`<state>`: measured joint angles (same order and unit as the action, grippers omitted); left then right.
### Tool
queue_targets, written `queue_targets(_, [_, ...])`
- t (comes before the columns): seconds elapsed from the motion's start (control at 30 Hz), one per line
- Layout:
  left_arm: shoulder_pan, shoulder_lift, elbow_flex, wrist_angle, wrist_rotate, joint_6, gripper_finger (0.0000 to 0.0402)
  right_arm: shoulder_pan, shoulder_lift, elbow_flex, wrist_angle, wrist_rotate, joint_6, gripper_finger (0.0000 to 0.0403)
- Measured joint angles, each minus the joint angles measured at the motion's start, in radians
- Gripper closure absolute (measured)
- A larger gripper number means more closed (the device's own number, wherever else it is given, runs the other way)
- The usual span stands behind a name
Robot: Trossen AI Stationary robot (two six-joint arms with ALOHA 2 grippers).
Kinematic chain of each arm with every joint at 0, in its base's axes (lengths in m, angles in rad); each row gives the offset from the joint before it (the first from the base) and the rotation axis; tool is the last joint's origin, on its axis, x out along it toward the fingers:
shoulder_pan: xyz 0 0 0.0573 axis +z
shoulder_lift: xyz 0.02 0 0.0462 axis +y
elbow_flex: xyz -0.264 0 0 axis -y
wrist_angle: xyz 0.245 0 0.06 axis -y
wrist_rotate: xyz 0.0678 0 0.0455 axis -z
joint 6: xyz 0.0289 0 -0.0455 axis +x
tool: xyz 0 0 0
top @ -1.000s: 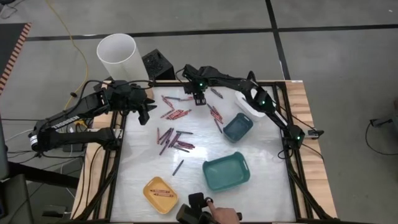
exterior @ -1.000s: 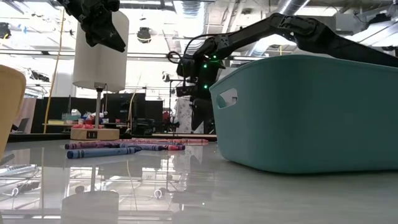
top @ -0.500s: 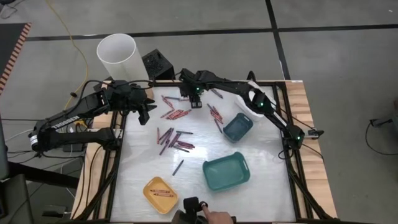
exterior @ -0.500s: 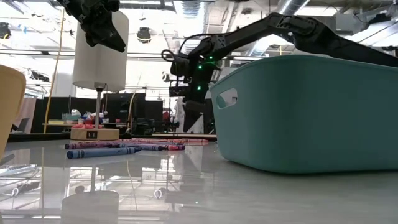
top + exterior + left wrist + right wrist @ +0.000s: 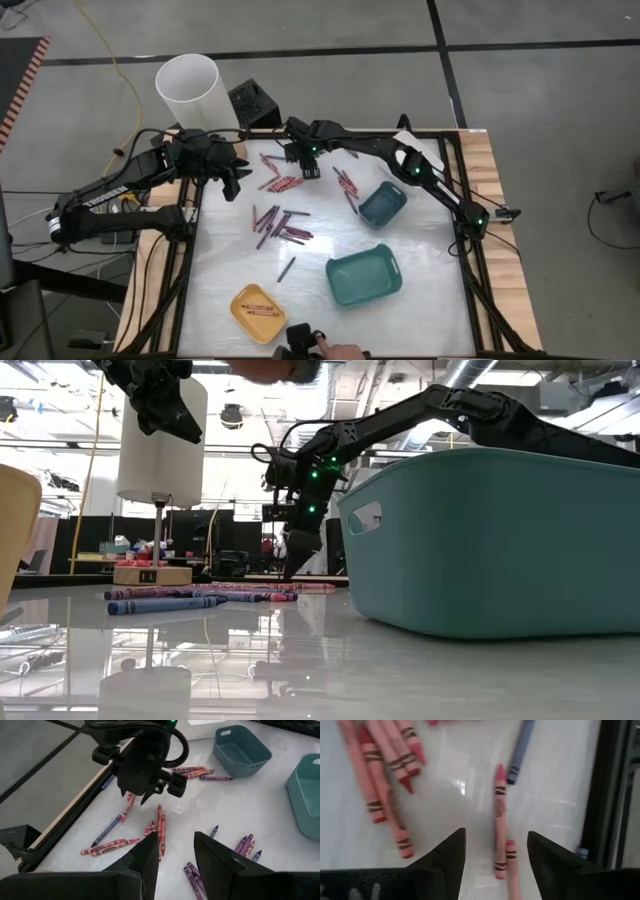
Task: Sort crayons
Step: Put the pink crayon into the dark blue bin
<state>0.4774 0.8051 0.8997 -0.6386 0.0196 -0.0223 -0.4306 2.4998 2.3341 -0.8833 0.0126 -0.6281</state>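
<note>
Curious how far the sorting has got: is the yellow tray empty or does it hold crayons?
Not empty: the yellow tray holds a few reddish crayons, seen from above.

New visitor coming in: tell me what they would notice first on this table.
Loose crayons lie scattered mid-table and toward its far edge. The right gripper hangs open, low over a red crayon near that edge. Nearer the front stand a big teal tray and a yellow tray.

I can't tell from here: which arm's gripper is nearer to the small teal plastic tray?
The right gripper is nearer; it hovers over the red crayons up-table from the small teal tray. The left gripper hangs farther off, near the table's left edge.
</note>
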Motion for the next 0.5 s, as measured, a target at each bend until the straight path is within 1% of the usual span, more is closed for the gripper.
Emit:
queue_targets(0.13, [0.0,0.0,0.0,0.0,0.0,0.0,0.029,-0.005,0.005,0.0,0.003,-0.037,0.0,0.0201])
queue_targets(0.5, [0.0,0.0,0.0,0.0,0.0,-0.008,0.029,-0.014,0.01,0.0,0.002,-0.098,0.039,0.022])
